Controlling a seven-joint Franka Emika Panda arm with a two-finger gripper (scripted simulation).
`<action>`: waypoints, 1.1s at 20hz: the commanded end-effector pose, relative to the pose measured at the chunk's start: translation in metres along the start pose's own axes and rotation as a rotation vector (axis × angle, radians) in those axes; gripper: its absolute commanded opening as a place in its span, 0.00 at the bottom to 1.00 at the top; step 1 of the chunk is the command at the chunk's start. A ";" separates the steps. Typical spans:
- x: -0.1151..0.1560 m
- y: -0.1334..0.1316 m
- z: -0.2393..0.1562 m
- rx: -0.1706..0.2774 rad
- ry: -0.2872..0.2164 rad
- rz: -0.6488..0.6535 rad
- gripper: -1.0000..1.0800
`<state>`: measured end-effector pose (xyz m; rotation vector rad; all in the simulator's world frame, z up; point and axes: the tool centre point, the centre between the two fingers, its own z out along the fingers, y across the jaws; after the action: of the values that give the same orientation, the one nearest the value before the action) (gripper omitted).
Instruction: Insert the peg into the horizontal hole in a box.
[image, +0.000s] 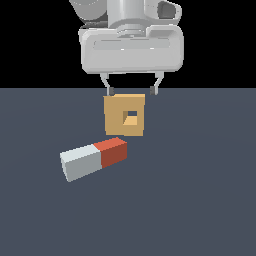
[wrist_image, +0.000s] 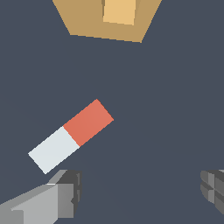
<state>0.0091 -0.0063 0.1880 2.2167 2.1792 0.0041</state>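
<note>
- Gripper (image: 131, 91) hangs above the floor (image: 200, 200), fingers pointing down, jaws spread wide, nothing btwn them.
- In ext view the 2 fingertips (image: 109, 91) show at about the level of the box's top edge, 1 near each upper corner; can't tell from that view how far in front of or behind the box they sit.
- Wrist view: 2 fingers (wrist_image: 65, 188) well apart, only bare floor (wrist_image: 166, 109) btwn them; no contact w/ peg or box.
- Peg (image: 94, 158) lies flat on the floor, not held.
- Peg sits nearer the camera than the box and toward the ext view's left, lying at a slant.
- Peg's red half points toward the box, grey-white half points away, toward the ext view's left.
- Red end is near the box's lower edge in ext view; wrist view shows peg (wrist_image: 71, 135) and box (wrist_image: 87, 22) clearly apart w/ floor btwn.
- Box (image: 125, 116) stands on the floor, tan, face toward the ext camera.
- Hole (image: 130, 118) is a small square right of the middle of that face, nothing in it.
- Peg isn't lined up w/ the hole: it lies lower and off to the side at an angle.
- In wrist view the peg's grey-white end is near 1 finger but not touching it.
</note>
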 end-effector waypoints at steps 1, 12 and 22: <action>0.000 0.000 0.000 0.000 0.000 0.000 0.96; -0.010 -0.013 0.013 0.004 0.001 0.102 0.96; -0.028 -0.049 0.044 0.013 0.003 0.363 0.96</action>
<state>-0.0326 -0.0321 0.1488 2.5403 1.8098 0.0024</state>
